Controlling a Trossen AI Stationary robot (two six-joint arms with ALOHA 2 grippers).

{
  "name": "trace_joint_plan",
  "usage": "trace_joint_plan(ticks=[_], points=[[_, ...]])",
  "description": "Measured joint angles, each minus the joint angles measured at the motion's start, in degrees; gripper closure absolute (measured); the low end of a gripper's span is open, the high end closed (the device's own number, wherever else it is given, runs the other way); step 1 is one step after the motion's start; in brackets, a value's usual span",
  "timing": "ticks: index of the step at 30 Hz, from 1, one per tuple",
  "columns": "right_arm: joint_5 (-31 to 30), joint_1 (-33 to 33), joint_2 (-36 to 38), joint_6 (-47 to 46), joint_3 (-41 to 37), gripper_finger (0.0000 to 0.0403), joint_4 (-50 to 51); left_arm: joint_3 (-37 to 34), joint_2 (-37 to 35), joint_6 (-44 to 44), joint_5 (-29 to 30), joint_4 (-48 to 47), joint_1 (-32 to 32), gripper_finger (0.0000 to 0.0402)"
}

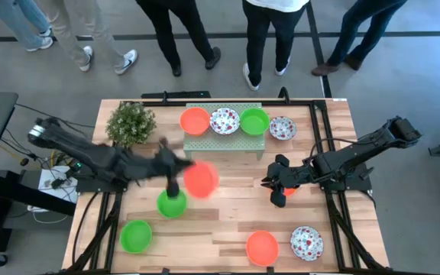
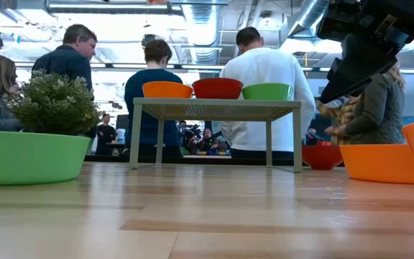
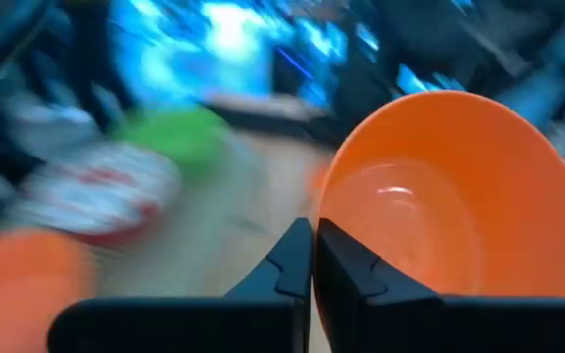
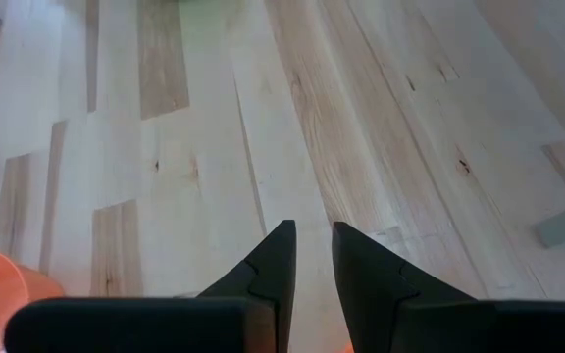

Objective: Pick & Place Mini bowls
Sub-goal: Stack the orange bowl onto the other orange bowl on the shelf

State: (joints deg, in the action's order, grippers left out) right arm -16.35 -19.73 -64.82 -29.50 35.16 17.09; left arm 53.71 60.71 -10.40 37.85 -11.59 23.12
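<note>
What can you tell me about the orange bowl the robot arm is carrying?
The orange bowl is small, round and shallow, plain orange with a smooth shiny inside, plastic by the look of it. The left gripper pinches its rim, fingers shut on it, and the bowl is held roughly level with its empty inside in view of the wrist camera. From above it is over mid-table, just in front of the rack and above a green bowl. It is held well clear of the table.

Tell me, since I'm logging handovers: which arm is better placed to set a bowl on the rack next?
Left, probably. Its gripper is already clamped on an orange bowl just in front of the rack. The right gripper holds nothing, jaws slightly apart over bare table.
</note>
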Motion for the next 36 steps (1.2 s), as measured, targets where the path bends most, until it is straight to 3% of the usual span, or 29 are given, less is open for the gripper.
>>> trace_joint_plan(ticks=[5, 8, 13, 20, 26, 36], points=[[0.0, 0.0, 0.0, 0.0, 0.0, 0.0337, 0.0, 0.0, -7.5, 2.2, 0.0, -0.8, -10.3, 0.0393], [0.0, 0.0, 0.0, 0.0, 0.0, 0.0337, 0.0, 1.2, -8.0, 2.1, -4.2, -3.6, -17.5, 0.0393], [0.0, 0.2, 0.0, 1.2, 0.0, 0.0337, -0.1, 7.2, -3.1, 2.0, -14.0, -10.7, -28.8, 0.0393], [0.0, 2.0, 0.0, 3.0, 0.0, 0.0337, -0.1, 15.6, 7.3, 1.0, -20.7, -23.7, -40.9, 0.0392], [0.0, 2.3, 0.0, 3.0, 0.0, 0.0337, 0.0, 16.1, 11.5, 0.2, -30.4, -24.5, -49.0, 0.0393], [0.0, 2.1, 0.0, 3.0, 0.0, 0.0337, 0.1, 16.0, 13.0, -0.1, -31.0, -28.2, -54.0, 0.0393]])
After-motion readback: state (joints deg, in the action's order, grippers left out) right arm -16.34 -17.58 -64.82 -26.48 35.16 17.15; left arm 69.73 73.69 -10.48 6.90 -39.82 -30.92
